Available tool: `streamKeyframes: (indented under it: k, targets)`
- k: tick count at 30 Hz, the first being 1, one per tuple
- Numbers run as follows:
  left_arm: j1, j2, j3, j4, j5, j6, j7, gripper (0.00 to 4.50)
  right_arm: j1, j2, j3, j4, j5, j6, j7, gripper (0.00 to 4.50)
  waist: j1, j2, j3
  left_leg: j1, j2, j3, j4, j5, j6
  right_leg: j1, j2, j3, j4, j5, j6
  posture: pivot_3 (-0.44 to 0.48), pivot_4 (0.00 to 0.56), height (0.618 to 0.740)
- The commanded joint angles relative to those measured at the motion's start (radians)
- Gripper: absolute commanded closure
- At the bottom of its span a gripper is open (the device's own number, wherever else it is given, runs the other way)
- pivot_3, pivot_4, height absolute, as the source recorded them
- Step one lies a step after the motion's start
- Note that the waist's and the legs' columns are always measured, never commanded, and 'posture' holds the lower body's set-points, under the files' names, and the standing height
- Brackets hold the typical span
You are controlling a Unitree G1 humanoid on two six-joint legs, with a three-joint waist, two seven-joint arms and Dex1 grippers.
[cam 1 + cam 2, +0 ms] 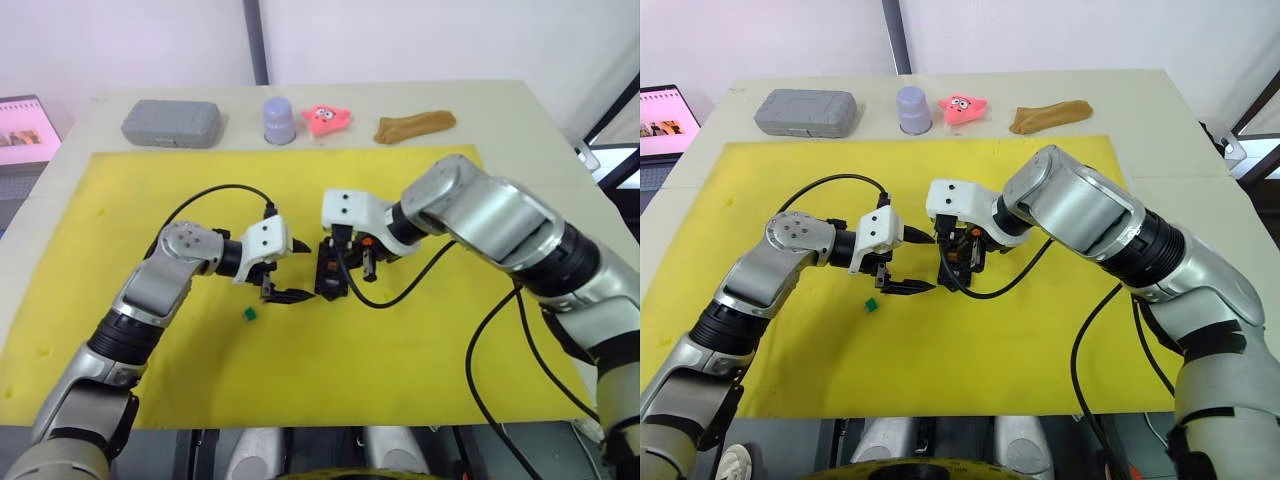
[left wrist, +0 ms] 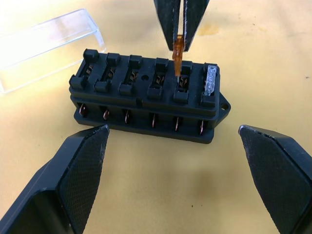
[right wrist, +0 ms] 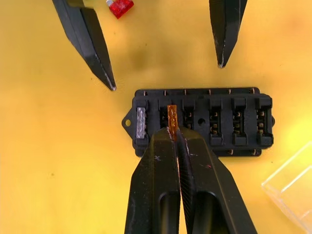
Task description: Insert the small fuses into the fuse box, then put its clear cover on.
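The right gripper (image 3: 174, 134) pinches an amber fuse (image 3: 171, 116) above the fuse box (image 2: 146, 95) mid-mat; the left gripper (image 2: 173, 136) gapes nearby. No legible writing anywhere.

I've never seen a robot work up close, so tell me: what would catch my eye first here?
Probably the right gripper, its fingers pinched on a tiny amber fuse held over the second slot of the black fuse box in the middle of the yellow mat. A grey fuse already sits in the end slot beside it. The left gripper waits close by, fingers spread wide.
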Motion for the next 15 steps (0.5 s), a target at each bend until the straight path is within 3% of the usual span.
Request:
streamKeyframes:
  k: [1, 15]
  targets:
    - [-0.013, 0.005, 0.008, -0.015, 0.003, -0.019, -0.001, 0.00, -0.011, -0.005, -0.008, -0.042, -0.013, -0.010, -0.009, 4.46, 0.000, 0.000, 0.000, 0.000, 0.000, 0.000, 0.000, 0.000, 0.000, 0.000, 0.000, 0.000, 0.000, 0.000, 0.000, 0.000, 0.150, 0.740]
    - [-0.015, 0.000, 0.002, -0.007, 0.008, -0.027, -0.007, 0.00, -0.005, 0.000, -0.014, -0.087, 0.001, 0.019, -0.033, 4.46, 0.000, 0.000, 0.000, 0.000, 0.000, 0.000, 0.000, 0.000, 0.000, 0.000, 0.000, 0.000, 0.000, 0.000, 0.000, 0.000, 0.150, 0.740]
